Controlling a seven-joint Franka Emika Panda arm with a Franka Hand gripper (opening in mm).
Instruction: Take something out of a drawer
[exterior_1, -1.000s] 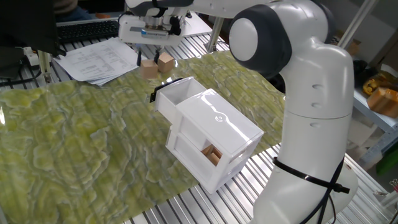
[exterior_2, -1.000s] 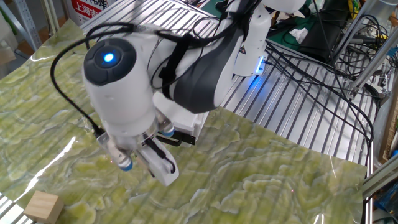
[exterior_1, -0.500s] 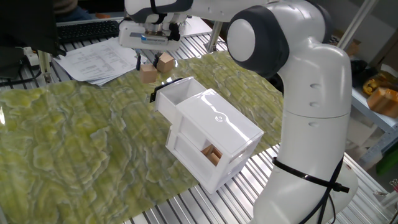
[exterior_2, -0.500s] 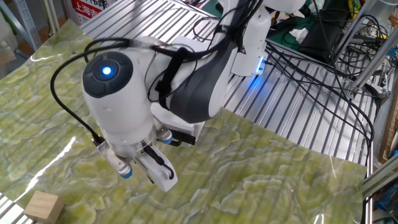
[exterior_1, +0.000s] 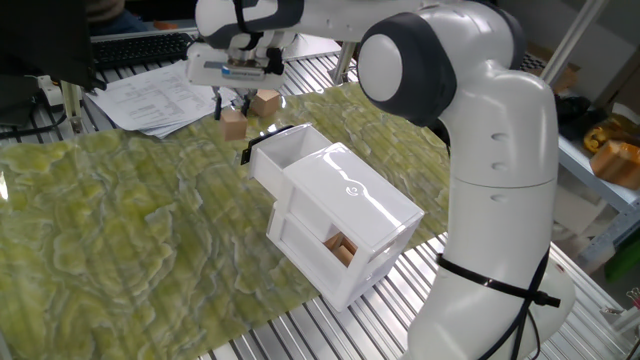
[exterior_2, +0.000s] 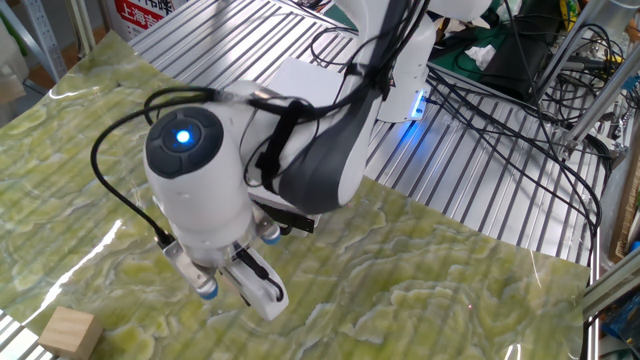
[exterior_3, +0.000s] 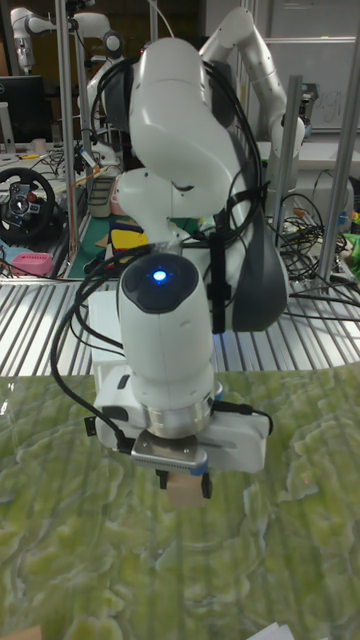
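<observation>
The robot's hand (exterior_1: 230, 100) hangs above the far edge of the desk (exterior_1: 120, 220), its fingers (exterior_3: 166, 481) pinching a small pale wooden cube (exterior_3: 185, 490) between them. In the tall fixed view the cube sits squarely between the two dark fingertips, lifted clear of the green marbled mat (exterior_3: 80, 540). In one fixed view the cube (exterior_1: 233, 122) appears just under the hand, with a second, more orange-brown block (exterior_1: 265, 101) close beside it, nearer the metal slats; that block rests on the mat.

Just in front of the hand stands a small white two-drawer box (exterior_1: 345, 215). Its upper drawer (exterior_1: 285, 150) is pulled open toward the hand, and its black handle (exterior_1: 250, 150) faces the cube. The lower part of the box shows a brown object (exterior_1: 341, 248) inside.

Behind the hand lie loose printed papers (exterior_1: 150, 95) and a keyboard (exterior_1: 140, 45). In the other fixed view another wooden block (exterior_2: 68, 332) lies on the mat, well apart from the arm.
</observation>
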